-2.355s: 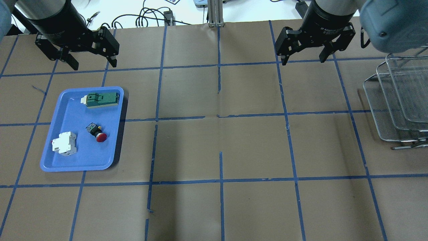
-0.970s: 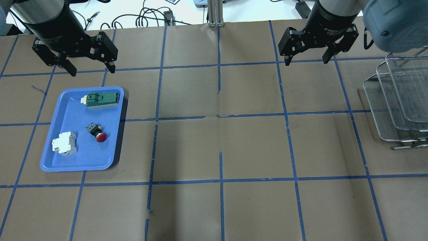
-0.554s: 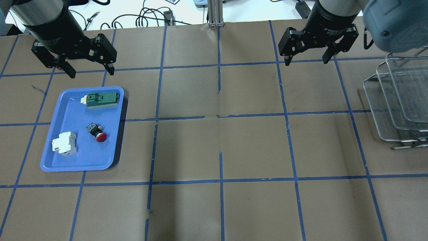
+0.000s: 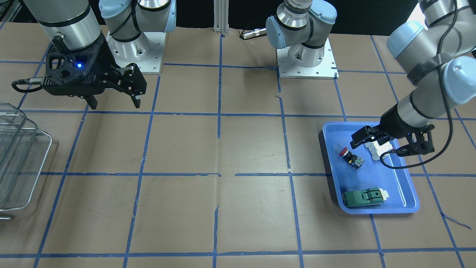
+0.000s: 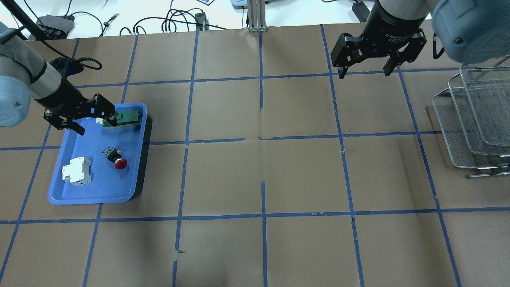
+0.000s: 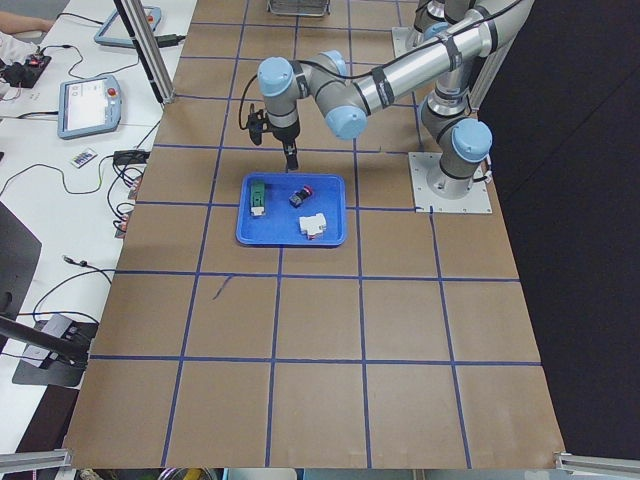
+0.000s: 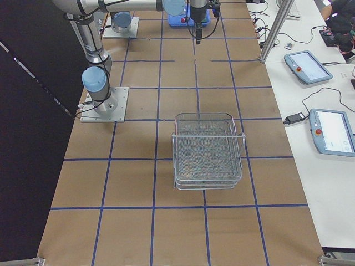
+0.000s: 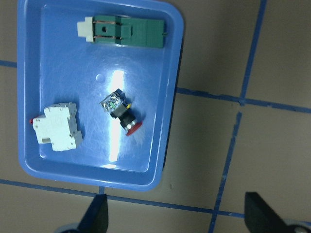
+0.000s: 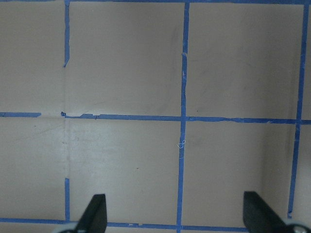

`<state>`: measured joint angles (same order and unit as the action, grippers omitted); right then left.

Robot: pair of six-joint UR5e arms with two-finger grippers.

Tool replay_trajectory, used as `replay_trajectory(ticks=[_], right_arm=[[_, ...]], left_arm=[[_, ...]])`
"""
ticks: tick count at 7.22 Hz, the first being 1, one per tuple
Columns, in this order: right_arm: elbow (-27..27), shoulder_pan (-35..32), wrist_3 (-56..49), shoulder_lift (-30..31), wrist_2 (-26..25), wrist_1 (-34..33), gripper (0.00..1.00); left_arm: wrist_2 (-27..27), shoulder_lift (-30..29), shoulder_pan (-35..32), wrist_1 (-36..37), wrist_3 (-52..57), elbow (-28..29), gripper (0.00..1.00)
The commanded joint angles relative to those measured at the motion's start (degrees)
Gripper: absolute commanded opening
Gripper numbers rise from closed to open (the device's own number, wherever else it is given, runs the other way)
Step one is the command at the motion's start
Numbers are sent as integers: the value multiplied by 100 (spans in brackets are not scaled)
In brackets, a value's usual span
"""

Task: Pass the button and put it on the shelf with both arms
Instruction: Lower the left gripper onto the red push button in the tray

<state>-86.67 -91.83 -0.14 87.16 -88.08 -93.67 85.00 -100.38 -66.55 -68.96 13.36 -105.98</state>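
Observation:
The button (image 5: 115, 158), red cap and black body, lies on its side in the blue tray (image 5: 93, 198), between the white breaker and the green module. It also shows in the front view (image 4: 351, 158) and the left wrist view (image 8: 121, 112). My left gripper (image 5: 95, 125) is open and empty, well above the tray, its fingertips (image 8: 97, 216) at the bottom of the wrist view. My right gripper (image 5: 364, 73) is open and empty above bare table, left of the wire-mesh shelf (image 5: 470, 119).
In the tray, a white breaker block (image 5: 76, 171) lies left of the button and a flat dark-green module (image 5: 126, 117) lies at the end farthest from the robot. The shelf (image 4: 18, 160) stands on the table's right side. Brown paper with blue tape lines covers the table.
My left arm has swung down, bringing its open gripper from behind the tray to over the tray. My right gripper has barely moved. The button has not moved.

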Motion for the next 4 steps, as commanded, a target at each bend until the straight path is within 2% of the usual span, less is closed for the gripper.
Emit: replay_trajectory(ticks=[1, 2, 4], right_arm=[[10, -36, -12, 12, 10, -10, 100], [10, -45, -12, 12, 10, -10, 100], [10, -28, -12, 12, 10, -2, 100]], left_arm=[[-27, -263, 274, 1615, 80, -1069, 100], [-18, -324, 317, 2049, -69, -1326, 100], [-18, -350, 300, 2062, -1207, -1591, 100]])
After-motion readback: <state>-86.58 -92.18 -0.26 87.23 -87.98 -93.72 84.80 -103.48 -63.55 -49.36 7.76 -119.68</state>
